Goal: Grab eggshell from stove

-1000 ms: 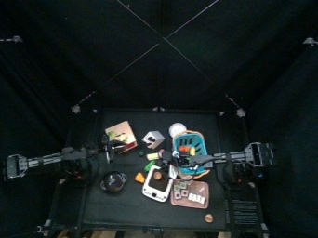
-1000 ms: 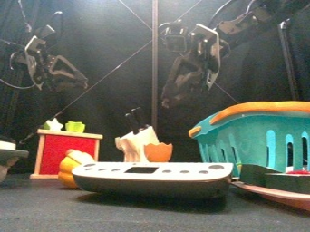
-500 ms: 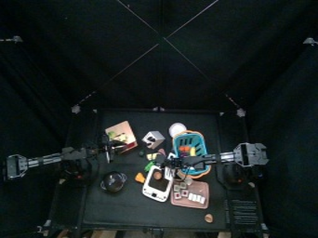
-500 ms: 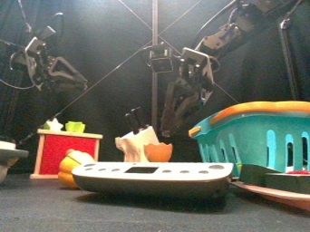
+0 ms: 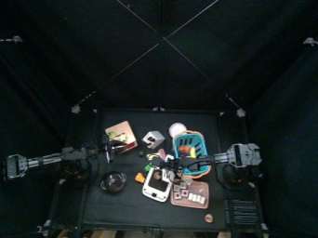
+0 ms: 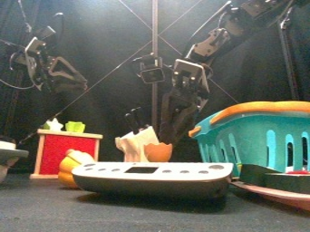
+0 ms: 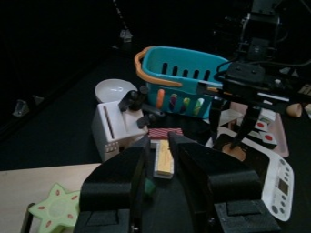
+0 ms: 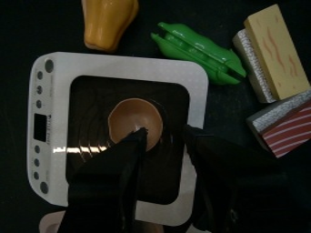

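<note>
On white stove (image 8: 115, 146), brown hollow eggshell (image 8: 134, 119), jagged-rimmed

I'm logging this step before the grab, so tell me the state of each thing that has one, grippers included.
right gripper, open, hanging above the eggshell, clear of it.
left gripper, open, empty, raised on the left side.
eggshell, lying on the stove's dark patch, not gripped.
stove, lying flat, eggshell on top.
basket, upright.
</note>
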Available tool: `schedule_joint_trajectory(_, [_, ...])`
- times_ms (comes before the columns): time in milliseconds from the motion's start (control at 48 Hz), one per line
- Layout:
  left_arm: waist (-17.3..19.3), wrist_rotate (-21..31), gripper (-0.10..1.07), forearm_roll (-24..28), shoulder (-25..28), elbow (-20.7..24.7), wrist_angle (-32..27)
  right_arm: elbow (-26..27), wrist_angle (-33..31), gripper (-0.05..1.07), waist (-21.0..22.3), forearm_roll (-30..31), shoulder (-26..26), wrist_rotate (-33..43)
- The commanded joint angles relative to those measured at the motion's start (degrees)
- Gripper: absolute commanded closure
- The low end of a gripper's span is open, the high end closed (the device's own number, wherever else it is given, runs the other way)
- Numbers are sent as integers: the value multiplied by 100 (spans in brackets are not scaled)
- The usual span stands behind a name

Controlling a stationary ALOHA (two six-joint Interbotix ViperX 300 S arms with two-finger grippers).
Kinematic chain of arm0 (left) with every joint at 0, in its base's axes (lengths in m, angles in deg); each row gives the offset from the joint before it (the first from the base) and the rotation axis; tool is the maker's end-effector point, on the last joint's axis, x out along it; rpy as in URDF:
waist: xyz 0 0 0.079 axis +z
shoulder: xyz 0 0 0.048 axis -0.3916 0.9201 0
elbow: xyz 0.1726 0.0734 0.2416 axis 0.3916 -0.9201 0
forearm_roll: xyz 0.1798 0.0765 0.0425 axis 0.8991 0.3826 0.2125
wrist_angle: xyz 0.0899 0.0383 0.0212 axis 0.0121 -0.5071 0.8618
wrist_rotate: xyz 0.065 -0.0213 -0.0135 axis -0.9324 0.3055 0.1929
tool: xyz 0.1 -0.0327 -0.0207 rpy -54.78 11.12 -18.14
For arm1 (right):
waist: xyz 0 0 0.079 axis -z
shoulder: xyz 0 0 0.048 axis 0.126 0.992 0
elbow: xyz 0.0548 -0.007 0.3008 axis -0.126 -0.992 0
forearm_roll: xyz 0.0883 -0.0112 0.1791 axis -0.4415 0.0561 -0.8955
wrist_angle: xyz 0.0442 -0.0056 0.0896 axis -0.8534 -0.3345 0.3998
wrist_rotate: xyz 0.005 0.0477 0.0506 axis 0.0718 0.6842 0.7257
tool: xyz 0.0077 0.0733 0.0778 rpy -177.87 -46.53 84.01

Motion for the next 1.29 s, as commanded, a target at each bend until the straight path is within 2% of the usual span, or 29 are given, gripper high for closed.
schedule_joint_trajectory(0, [26, -9, 30, 9, 9, 70, 18, 229, -97, 25, 0, 44, -9, -18])
schedule_joint_trajectory(354, [26, -9, 30, 9, 9, 70, 18, 650, -562, 29, -9, 316, 360, -18])
schedule_joint_trajectory(646, [26, -9, 30, 0, 9, 70, 18, 686, -642, 42, -9, 352, 369, -18])
schedule_joint_trajectory(938, [26, -9, 30, -9, 9, 62, 18, 694, -642, 51, -9, 492, 202, 26])
schedule_joint_trajectory(1271, [26, -9, 30, -9, 9, 62, 18, 686, -642, 52, -9, 501, -18, 35])
